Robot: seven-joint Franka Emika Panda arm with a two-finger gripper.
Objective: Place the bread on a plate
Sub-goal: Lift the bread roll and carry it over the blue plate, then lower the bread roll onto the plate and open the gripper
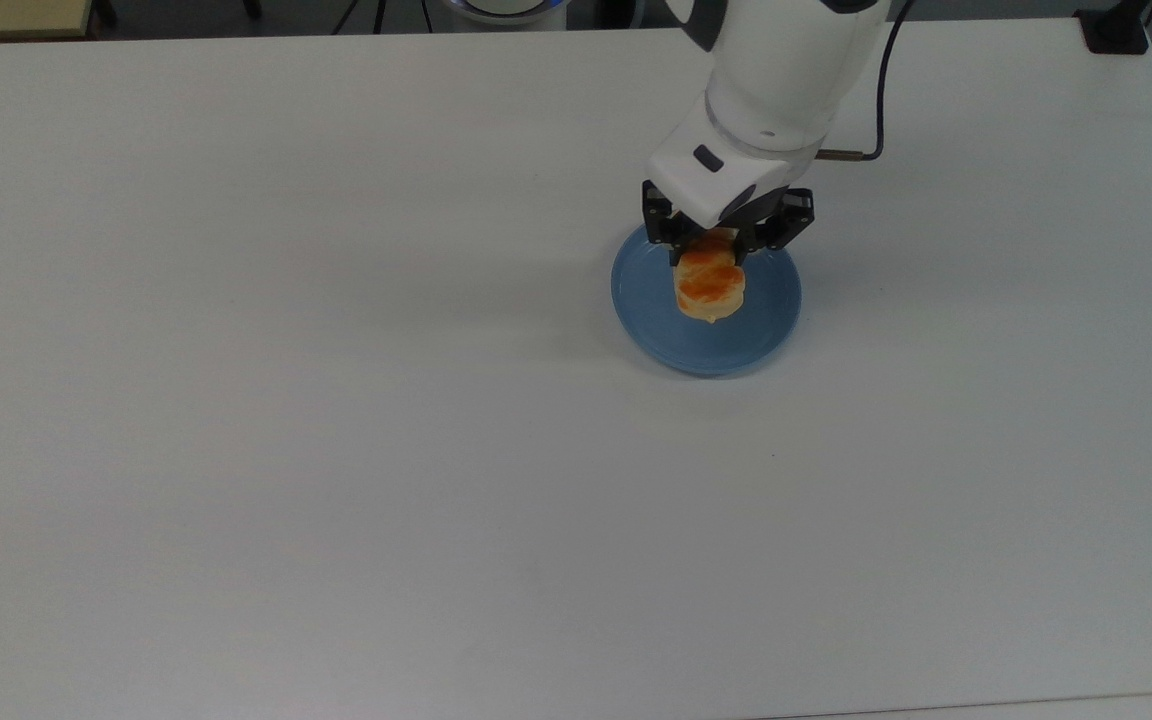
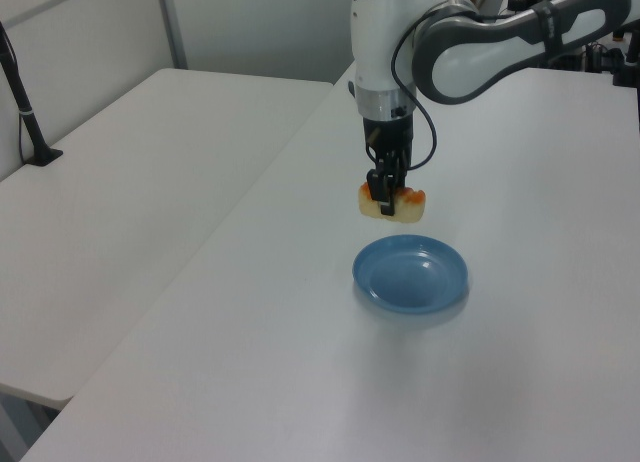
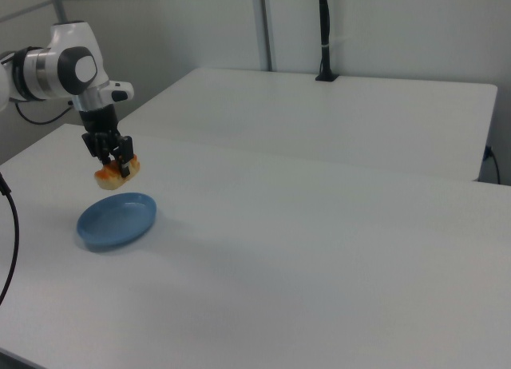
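The bread (image 1: 709, 287), a pale-yellow roll with orange-brown patches, hangs in the air over the blue plate (image 1: 663, 335). My gripper (image 1: 715, 243) is shut on its upper part, fingers pressing both sides. In the left view the bread (image 2: 395, 205) is held clear above the plate (image 2: 410, 275), not touching it. In the right view the gripper (image 3: 114, 160) carries the bread (image 3: 116, 174) just above the plate (image 3: 116, 220).
The plate lies on a wide white table (image 1: 336, 450) with bare surface on all sides. A second white table (image 2: 130, 162) adjoins it at the left view's left. A black post (image 2: 28, 122) stands on that table's far edge.
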